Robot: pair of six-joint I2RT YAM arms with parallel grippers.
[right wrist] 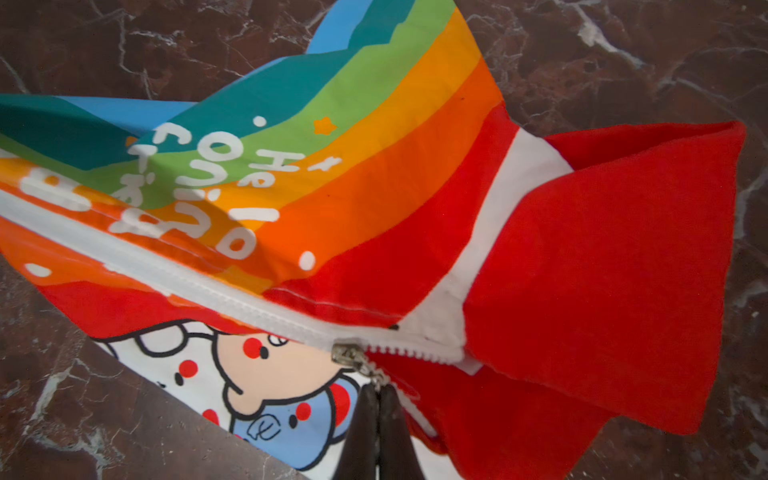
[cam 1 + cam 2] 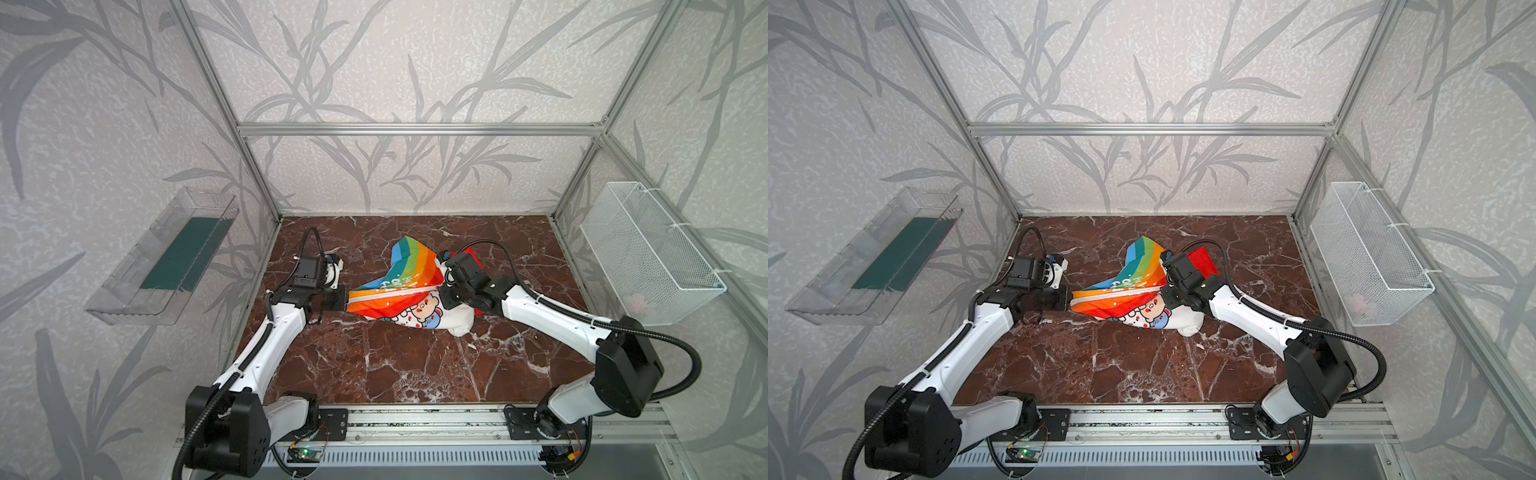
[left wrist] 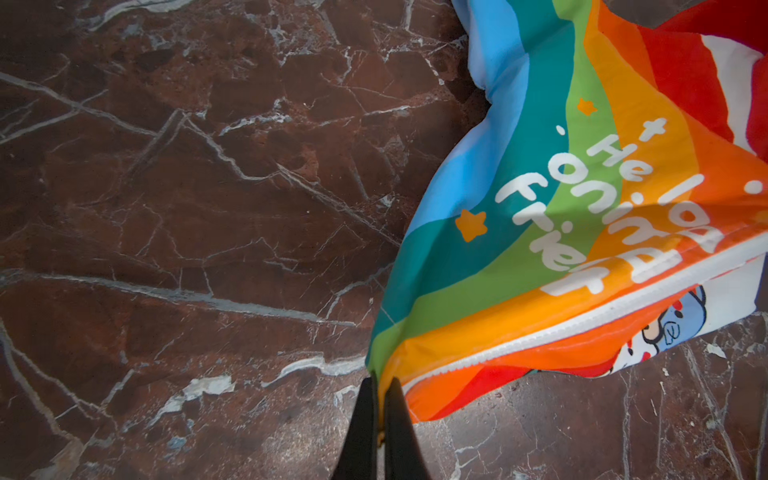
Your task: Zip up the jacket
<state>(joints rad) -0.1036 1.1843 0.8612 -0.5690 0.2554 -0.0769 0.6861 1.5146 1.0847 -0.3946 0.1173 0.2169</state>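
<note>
Because the jacket (image 2: 409, 309) looks soft, light and slack, lying mid-table between your 2 arms, hold it taut: your left gripper (image 3: 380, 384) pinches the hem (image 3: 388, 365), your right gripper (image 1: 378, 390) pinches the zipper pull (image 1: 373, 372) beside the red hood (image 1: 602, 270).

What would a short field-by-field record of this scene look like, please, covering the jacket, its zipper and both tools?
Garment: jacket, rainbow and cartoon print, pulled taut on the marble table
Closure: zipper closed from the hem up to the slider; a short stretch of teeth by the red hood not yet closed
Left arm: left tool shut on the jacket's hem corner, at the zipper's lower end
Right arm: right tool shut on the pull hanging from the slider
</note>
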